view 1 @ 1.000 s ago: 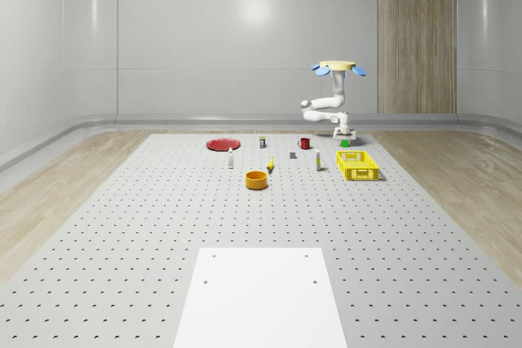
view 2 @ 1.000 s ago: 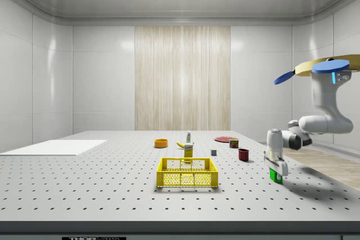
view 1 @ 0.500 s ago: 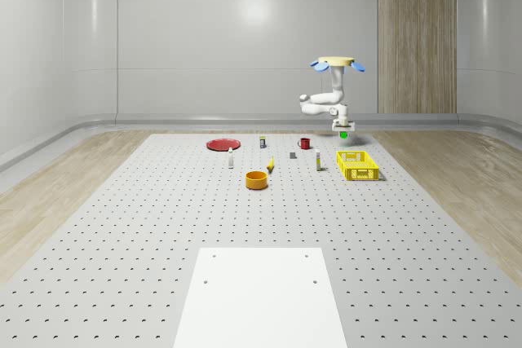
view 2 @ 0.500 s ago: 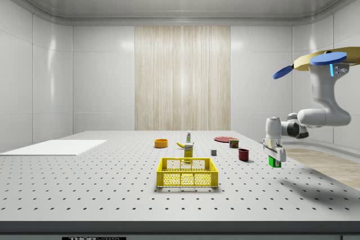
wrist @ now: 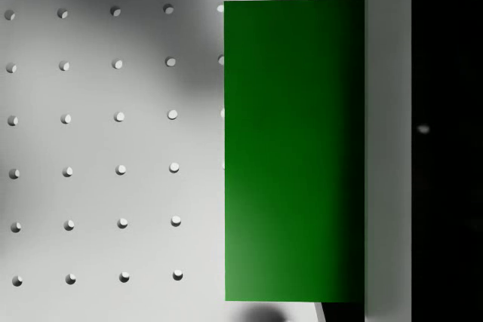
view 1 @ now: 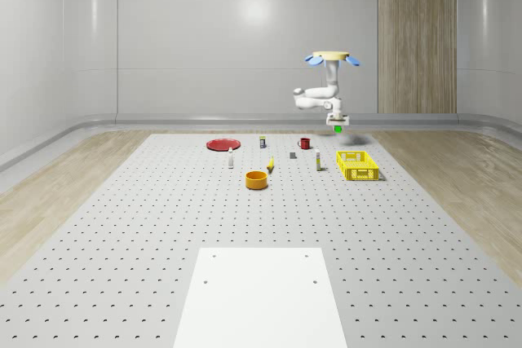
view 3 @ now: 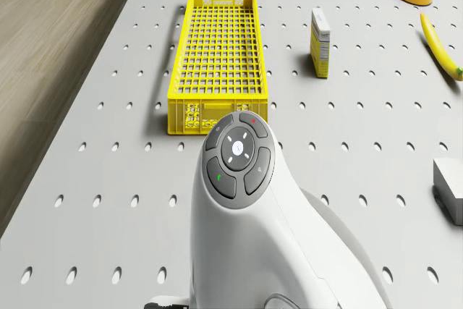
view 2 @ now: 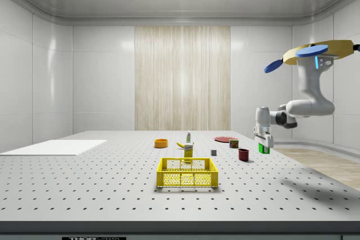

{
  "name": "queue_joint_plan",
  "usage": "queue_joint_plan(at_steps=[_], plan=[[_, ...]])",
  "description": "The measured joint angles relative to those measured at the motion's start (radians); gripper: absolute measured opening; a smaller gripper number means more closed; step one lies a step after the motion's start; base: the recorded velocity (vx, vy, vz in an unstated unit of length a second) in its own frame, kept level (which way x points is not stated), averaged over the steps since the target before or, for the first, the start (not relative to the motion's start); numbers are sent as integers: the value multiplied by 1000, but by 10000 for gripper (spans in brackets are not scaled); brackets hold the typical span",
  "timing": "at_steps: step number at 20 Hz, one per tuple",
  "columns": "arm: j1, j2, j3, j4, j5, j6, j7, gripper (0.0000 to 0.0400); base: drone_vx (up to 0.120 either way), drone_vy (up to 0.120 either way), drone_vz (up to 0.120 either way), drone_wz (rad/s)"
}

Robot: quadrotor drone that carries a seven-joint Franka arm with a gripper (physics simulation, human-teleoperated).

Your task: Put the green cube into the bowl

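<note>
green cube (view 1: 338,129) higher than before

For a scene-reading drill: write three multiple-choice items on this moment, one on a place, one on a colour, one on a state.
1. Where is the green cube?
A. in the gripper, above the table
B. inside the yellow crate
C. in the bowl

2. What colour is the bowl?
A. blue
B. orange
C. white

3. What state is the drone in?
A. resting on the table
B. parked on the white panel
C. hovering above the table's far end

Key: 1 A, the gripper holds the cube clear of the table; 2 B, it shows orange beside the banana; 3 C, the side view shows open air beneath it.
</note>
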Motion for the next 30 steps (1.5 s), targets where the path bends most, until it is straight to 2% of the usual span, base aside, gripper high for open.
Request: queue_joint_plan(at_steps=[30], plan=[[-27,-84,18,5,40,79,26,251,120,-120,0,0]])
